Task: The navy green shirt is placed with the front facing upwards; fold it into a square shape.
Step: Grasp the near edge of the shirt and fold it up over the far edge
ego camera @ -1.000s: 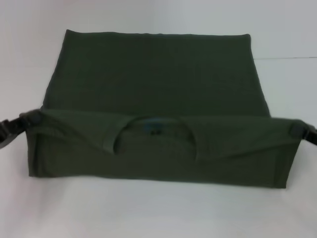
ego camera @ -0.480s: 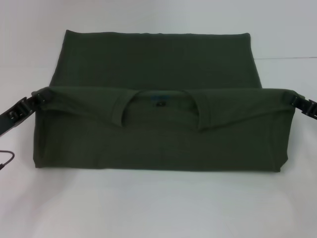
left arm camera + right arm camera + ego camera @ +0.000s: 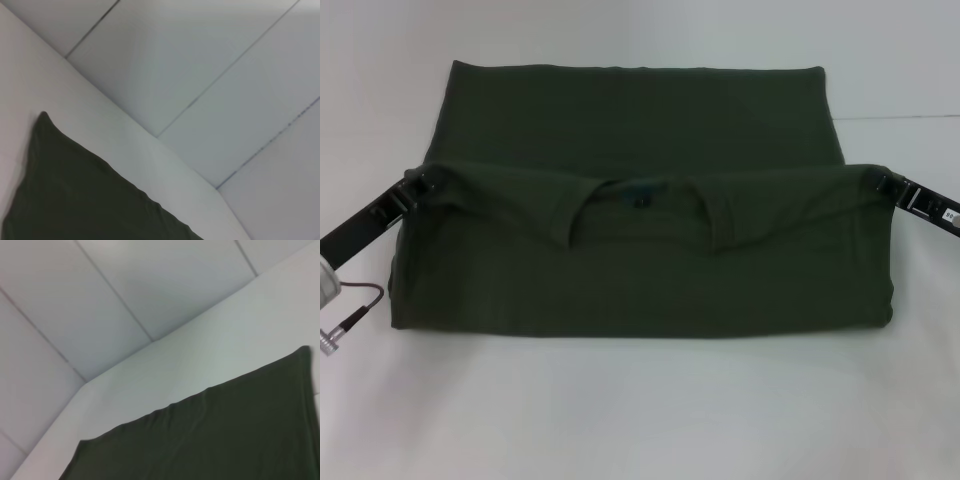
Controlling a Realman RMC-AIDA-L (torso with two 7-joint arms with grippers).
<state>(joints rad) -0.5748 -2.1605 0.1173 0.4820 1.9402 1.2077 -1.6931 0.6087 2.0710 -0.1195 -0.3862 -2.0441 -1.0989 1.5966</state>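
The navy green shirt (image 3: 640, 200) lies on the white tabletop (image 3: 640, 410), its collar edge pinched at each corner in the jaws of the left gripper (image 3: 424, 182) and right gripper (image 3: 882, 180), lifted level to fold evenly.

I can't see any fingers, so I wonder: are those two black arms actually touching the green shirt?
Touching. In the head view the left gripper and right gripper each meet a corner of the navy green shirt's folded-over edge, with no gap.
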